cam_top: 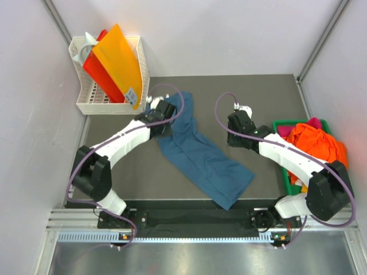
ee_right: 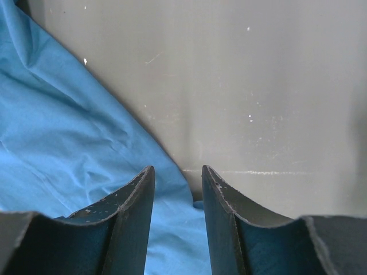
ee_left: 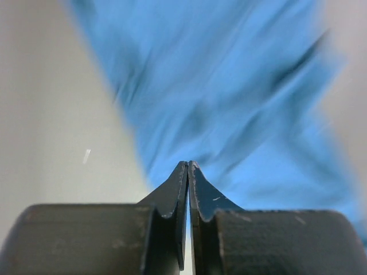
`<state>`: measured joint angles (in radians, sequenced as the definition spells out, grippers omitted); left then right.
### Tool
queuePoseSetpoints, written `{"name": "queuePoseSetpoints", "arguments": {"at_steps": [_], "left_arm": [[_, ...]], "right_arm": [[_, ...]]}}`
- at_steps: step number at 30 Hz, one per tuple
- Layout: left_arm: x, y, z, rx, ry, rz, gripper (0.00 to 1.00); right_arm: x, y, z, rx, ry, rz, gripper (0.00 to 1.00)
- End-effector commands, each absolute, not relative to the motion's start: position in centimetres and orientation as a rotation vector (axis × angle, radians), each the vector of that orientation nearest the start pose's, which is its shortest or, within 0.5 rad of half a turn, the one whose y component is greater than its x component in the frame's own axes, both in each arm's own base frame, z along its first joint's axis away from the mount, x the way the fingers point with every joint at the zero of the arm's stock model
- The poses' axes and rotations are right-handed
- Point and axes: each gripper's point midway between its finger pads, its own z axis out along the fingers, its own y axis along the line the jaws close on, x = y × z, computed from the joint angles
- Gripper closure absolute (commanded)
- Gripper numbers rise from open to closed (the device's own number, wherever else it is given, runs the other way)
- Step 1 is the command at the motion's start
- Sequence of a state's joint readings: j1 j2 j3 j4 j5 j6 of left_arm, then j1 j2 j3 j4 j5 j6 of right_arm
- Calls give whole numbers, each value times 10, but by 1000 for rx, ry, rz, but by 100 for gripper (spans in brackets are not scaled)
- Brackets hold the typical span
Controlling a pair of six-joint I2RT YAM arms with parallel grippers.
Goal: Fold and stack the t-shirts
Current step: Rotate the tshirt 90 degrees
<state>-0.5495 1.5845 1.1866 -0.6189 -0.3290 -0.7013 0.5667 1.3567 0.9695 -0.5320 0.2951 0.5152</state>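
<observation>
1. Blue shirt slanted across the table, far middle to near edge.
2. Left gripper over its far end, jaws shut; not pinching cloth.
3. Right gripper beside the shirt, jaws a little apart, empty.
4. Orange shirt and pink shirt heaped in tray at right edge.

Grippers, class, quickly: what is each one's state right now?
Left gripper: shut, at the edge of the teal-blue t-shirt; it pinches no cloth.
Right gripper: open, holding nothing.
</observation>
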Motion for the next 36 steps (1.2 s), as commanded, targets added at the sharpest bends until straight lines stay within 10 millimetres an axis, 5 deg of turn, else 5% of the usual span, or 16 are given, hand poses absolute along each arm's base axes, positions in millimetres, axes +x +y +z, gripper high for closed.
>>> {"name": "queuePoseSetpoints", "arguments": {"at_steps": [1, 3, 4, 6, 7, 18, 26, 29, 36], "left_arm": [[413, -195, 128, -251, 2370, -50, 94], [435, -204, 127, -237, 2381, -24, 95], [443, -206, 97, -221, 2432, 20, 96], [462, -212, 93, -233, 2440, 8, 97], [467, -215, 75, -224, 2466, 20, 97], [538, -183, 34, -412, 2480, 65, 96], [540, -190, 10, -411, 2515, 24, 96], [528, -201, -20, -374, 2637, -5, 97], [503, -276, -48, -52, 2700, -45, 98]], "right_arm": [[317, 166, 134, 45, 2386, 170, 61], [317, 166, 135, 39, 2388, 166, 61], [318, 166, 138, 38, 2387, 167, 60], [318, 166, 140, 28, 2385, 164, 61], [319, 166, 143, 25, 2384, 163, 61], [316, 167, 147, -24, 2398, 157, 60], [314, 163, 137, -34, 2422, 132, 60], [314, 159, 138, -30, 2419, 123, 60], [315, 155, 136, -12, 2419, 119, 60]]}}
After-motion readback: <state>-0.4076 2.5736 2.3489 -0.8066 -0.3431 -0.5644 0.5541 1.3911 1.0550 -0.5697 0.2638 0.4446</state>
